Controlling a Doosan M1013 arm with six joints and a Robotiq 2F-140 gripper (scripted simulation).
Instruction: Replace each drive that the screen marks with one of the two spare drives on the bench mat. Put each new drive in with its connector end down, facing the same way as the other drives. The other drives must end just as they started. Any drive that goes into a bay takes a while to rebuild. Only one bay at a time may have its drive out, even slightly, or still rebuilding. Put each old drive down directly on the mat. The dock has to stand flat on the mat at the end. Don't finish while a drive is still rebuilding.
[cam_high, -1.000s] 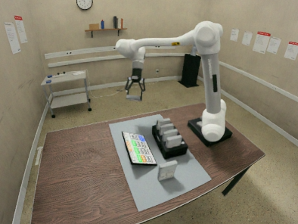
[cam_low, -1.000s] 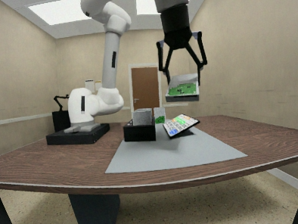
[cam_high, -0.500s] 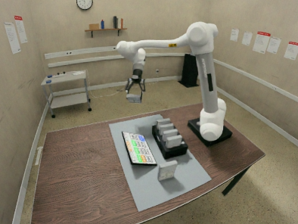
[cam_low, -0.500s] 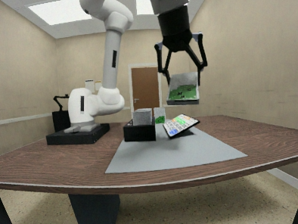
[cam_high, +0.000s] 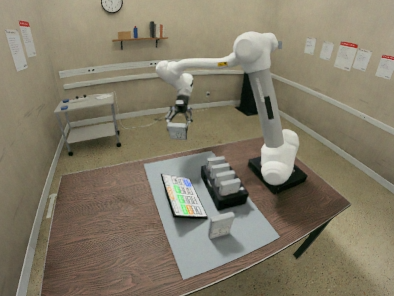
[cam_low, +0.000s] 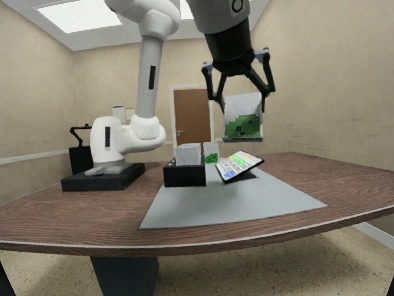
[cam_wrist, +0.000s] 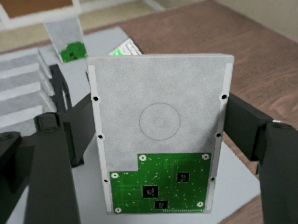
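Drive (cam_high: 178, 131) (cam_low: 243, 117) (cam_wrist: 160, 120) clamped by its edges in the jaws (cam_high: 178, 120) (cam_low: 243, 102); best turn it connector-down, well above the dock (cam_high: 231, 200) (cam_low: 185, 176) (cam_wrist: 61, 87).

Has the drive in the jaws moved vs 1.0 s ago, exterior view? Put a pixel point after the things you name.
Yes: the held drive (cam_high: 177, 131) (cam_low: 243, 117) (cam_wrist: 160, 115) has swung more upright against the brown door (cam_low: 191, 117).
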